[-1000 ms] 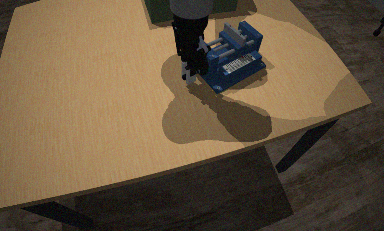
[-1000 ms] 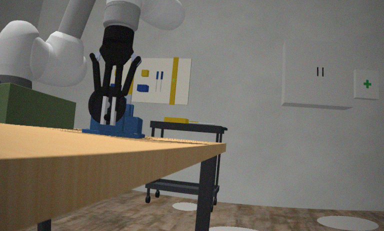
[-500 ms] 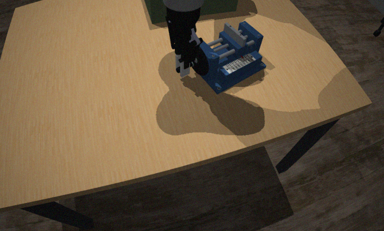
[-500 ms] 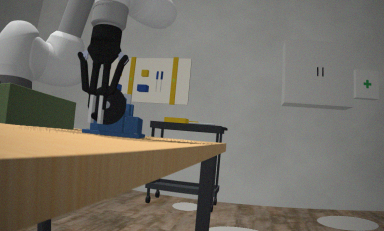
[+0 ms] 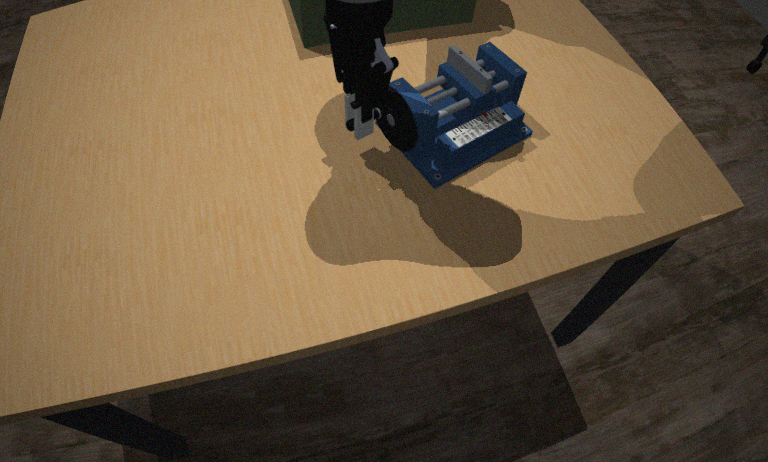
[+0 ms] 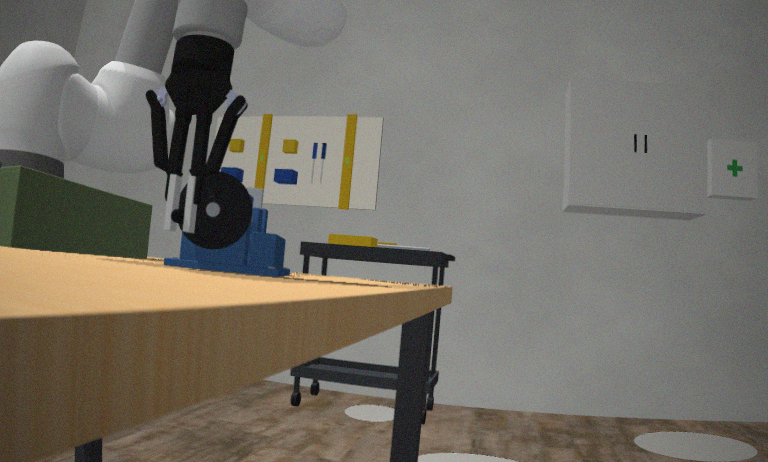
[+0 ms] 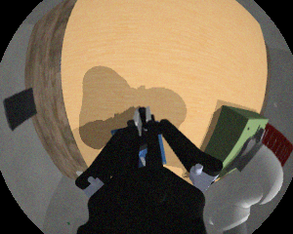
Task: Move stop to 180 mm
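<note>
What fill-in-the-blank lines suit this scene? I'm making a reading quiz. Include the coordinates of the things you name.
The black round handwheel [image 5: 403, 130] [image 6: 229, 225] is mounted on a ____ metal-looking fixture [image 5: 478, 146] [image 6: 266, 253].
The cross on the white wall box [image 6: 741, 185] is ____.
The yellow block [image 6: 352, 240] lies on top of the dark ____.

Missing words: blue; green; cart

We see a black handwheel [image 5: 403, 130] [image 6: 226, 231] with grey hub, blue base [image 5: 481, 158] [image 6: 266, 254], white scale [image 5: 478, 130] with black marks, red pointer [image 5: 485, 114], pale-grained tan table [image 5: 198, 208] [image 6: 226, 344] [image 7: 186, 49], green block [image 5: 436, 15] [image 6: 79, 219] [image 7: 230, 134], black gripper [image 5: 362, 117] [image 6: 181, 208] [image 7: 144, 112] with light-grey fingertips.
</note>
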Robot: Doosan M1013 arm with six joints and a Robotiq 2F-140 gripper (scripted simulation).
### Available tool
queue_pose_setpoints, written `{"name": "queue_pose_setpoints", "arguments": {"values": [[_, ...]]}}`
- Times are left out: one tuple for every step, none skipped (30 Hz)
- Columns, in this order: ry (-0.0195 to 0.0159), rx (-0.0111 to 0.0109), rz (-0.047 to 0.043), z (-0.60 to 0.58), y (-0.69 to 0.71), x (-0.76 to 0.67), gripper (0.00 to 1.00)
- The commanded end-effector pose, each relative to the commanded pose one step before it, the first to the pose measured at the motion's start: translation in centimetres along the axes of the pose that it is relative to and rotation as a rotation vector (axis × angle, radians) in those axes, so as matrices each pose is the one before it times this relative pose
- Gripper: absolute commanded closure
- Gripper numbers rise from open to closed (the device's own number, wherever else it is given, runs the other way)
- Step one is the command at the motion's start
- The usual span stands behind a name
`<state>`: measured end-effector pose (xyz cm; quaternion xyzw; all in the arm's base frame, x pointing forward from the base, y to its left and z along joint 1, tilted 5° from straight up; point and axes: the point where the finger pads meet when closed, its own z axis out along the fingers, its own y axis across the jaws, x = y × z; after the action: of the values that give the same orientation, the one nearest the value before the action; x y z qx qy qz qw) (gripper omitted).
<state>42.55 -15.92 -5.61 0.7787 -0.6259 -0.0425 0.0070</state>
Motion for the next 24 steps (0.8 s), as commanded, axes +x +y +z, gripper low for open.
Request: {"name": "queue_pose_setpoints", "arguments": {"values": [[-0.00027, 0.00018, 0.00018, -0.473, 0.172, -0.002, 0.96], [0.00000, 0.00000, 0.00000, -0.187, 0.039, 0.000, 0.96], [0.00000, 0.00000, 0.00000, -0.188, 0.040, 0.000, 0.96], [0.00000, 0.00000, 0.00000, -0.189, 0.040, 0.000, 0.96], [0.00000, 0.00000, 0.00000, -0.212, 0.006, 0.001, 0.96], [0.00000, 0.00000, 0.00000, -0.213, 0.007, 0.000, 0.96], [0.00000, 0.00000, 0.00000, -0.217, 0.004, 0.000, 0.96], [0.00000, 0.00000, 0.00000, -0.245, -0.035, 0.001, 0.96], [0.00000, 0.00000, 0.00000, 0.000, 0.000, 0.000, 0.96], [0.00000, 0.00000, 0.00000, 0.000, 0.000, 0.000, 0.96], [0.00000, 0.00000, 0.00000, -0.246, -0.034, 0.000, 0.96], [0.00000, 0.00000, 0.00000, -0.271, -0.071, 0.000, 0.96], [0.00000, 0.00000, 0.00000, -0.288, -0.094, 0.000, 0.96], [0.00000, 0.00000, 0.00000, -0.285, -0.125, 0.000, 0.96], [0.00000, 0.00000, 0.00000, -0.283, -0.151, 0.000, 0.96], [0.00000, 0.00000, 0.00000, -0.278, -0.191, 0.000, 0.96], [0.00000, 0.00000, 0.00000, -0.277, -0.216, -0.001, 0.96], [0.00000, 0.00000, 0.00000, -0.243, -0.258, 0.001, 0.96], [0.00000, 0.00000, 0.00000, -0.232, -0.268, -0.001, 0.96], [0.00000, 0.00000, 0.00000, -0.181, -0.291, 0.001, 0.96], [0.00000, 0.00000, 0.00000, -0.165, -0.299, 0.000, 0.96], [0.00000, 0.00000, 0.00000, -0.127, -0.316, 0.000, 0.96], [0.00000, 0.00000, 0.00000, -0.099, -0.321, 0.000, 0.96], [0.00000, 0.00000, 0.00000, -0.069, -0.327, 0.000, 0.96]]}}
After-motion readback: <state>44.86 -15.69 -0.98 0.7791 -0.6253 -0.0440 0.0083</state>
